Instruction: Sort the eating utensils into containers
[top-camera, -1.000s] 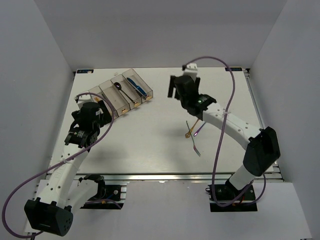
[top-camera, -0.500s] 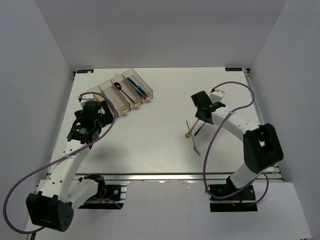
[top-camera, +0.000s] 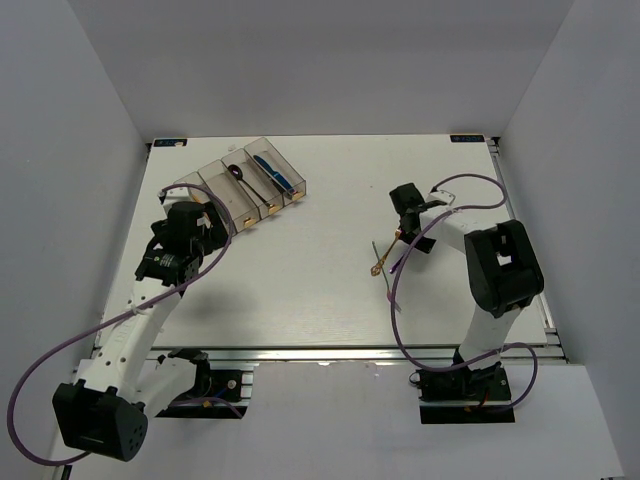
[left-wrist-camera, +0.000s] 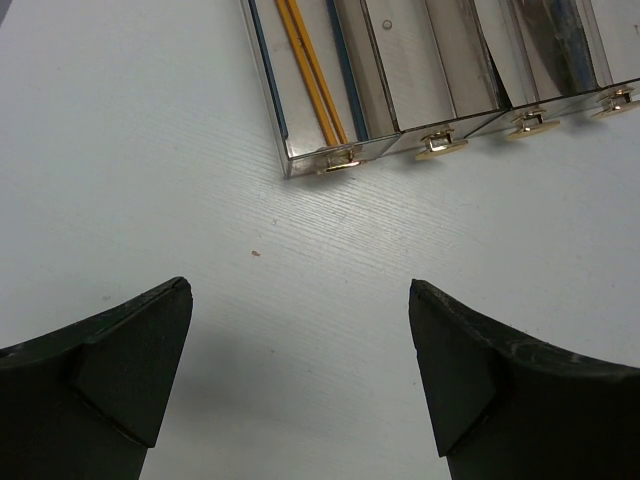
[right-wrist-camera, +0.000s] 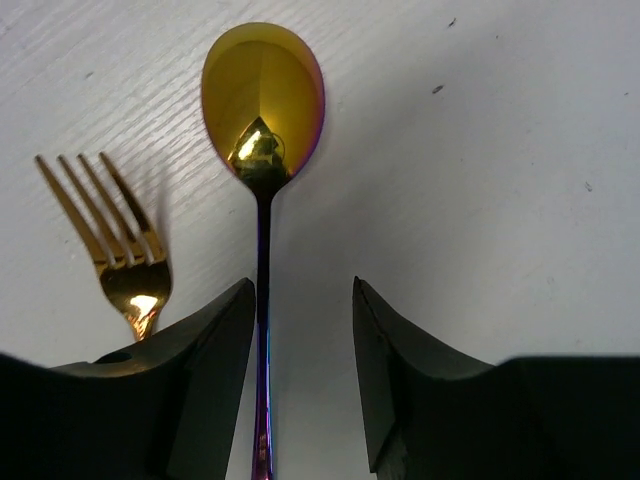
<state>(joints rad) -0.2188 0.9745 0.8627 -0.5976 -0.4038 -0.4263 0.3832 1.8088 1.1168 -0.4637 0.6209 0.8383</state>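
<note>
Right arm has swung down from its raised pose at the far right and now sits low over the loose cutlery, mid-right of the worktop. Left arm has barely shifted.

Containers lie at the far left. In the top view a blue knife and a black spoon are already in bins. The left wrist view shows yellow chopsticks in the end bin.

Left claw is released and empty, hovering just near of the tagged ends of the bins.

Right claw is closing. Its jaws straddle the handle of the purple-gold spoon, which lies flat on the worktop, closer to the left finger than the right. Gold fork lies just left of the spoon, apart from it, tines pointing away.

Step in hand looks like the spoon pickup, pre-grasp. Next move calls for finishing the clench on the handle without catching the fork, then a lift and carry far-left to the bin with the black spoon.
</note>
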